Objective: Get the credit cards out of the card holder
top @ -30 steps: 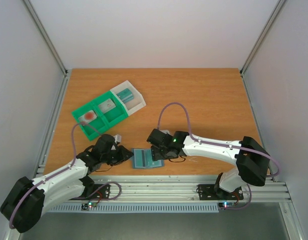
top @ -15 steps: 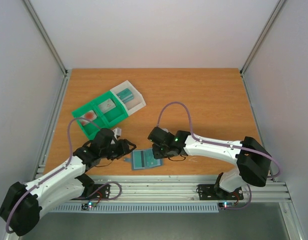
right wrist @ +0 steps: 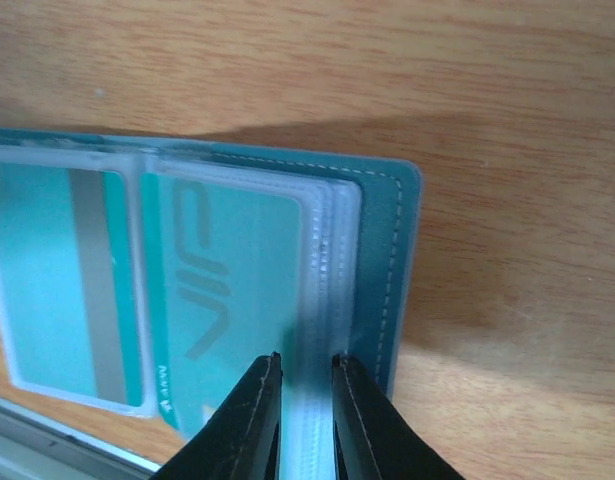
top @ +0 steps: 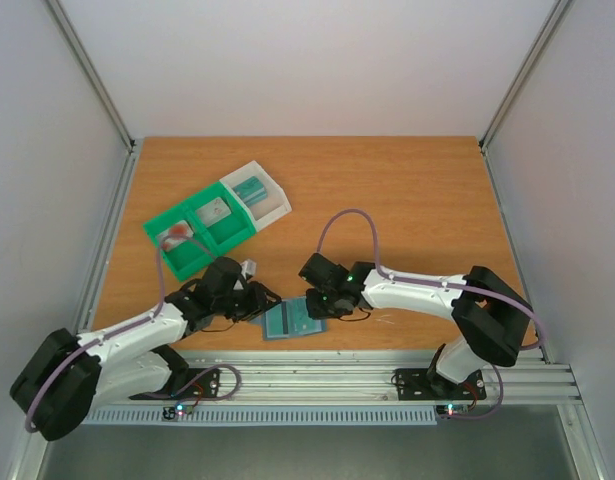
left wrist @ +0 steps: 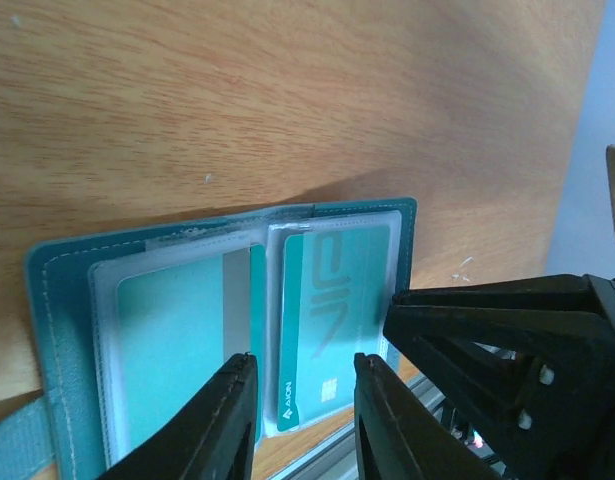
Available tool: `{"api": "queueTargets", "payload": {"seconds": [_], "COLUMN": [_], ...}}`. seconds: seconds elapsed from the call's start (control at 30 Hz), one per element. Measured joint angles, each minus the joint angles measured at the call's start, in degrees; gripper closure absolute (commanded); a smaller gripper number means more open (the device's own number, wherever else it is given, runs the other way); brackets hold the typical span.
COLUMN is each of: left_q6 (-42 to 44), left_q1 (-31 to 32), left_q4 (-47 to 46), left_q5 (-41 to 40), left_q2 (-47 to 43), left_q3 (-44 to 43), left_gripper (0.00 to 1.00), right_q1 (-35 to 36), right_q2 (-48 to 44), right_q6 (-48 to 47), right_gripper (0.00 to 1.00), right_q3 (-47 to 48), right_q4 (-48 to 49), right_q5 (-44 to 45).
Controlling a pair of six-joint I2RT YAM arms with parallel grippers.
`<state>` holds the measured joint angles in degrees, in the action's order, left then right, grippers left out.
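Jaws of the right gripper (right wrist: 307, 425) pinch the clear sleeve edge of the open card holder (right wrist: 382, 260). The left gripper (left wrist: 305, 420) jaws stand parted above the card holder. The card holder lies flat at lower centre of the overhead view, on the table (top: 407, 190).

Teal card holder (top: 290, 320) lies open flat, two teal credit cards (left wrist: 332, 300) tucked inside.
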<state>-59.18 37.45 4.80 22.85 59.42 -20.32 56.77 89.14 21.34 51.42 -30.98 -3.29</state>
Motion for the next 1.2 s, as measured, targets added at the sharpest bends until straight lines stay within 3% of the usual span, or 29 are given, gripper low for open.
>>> {"api": "queueTargets", "payload": {"seconds": [0.63,1.2], "left_q6": [-2.6,-3.9], "left_q1": [2.9,2.9], "left_q4": [-18.1,-23.8], "left_q5": [1.4,1.4], "left_q2": [15.6,17.9], "left_q3": [2.6,3.6], "left_gripper": [0.71,0.7], "right_q1": [0.0,0.0], "right_q2": [1.4,-5.1], "right_q6": [0.9,0.4], "right_gripper": [0.9,0.86], "right_q3": [-4.7,-0.2], "right_q4": [3.2,-1.0], "right_q5": [-0.2,0.0]}}
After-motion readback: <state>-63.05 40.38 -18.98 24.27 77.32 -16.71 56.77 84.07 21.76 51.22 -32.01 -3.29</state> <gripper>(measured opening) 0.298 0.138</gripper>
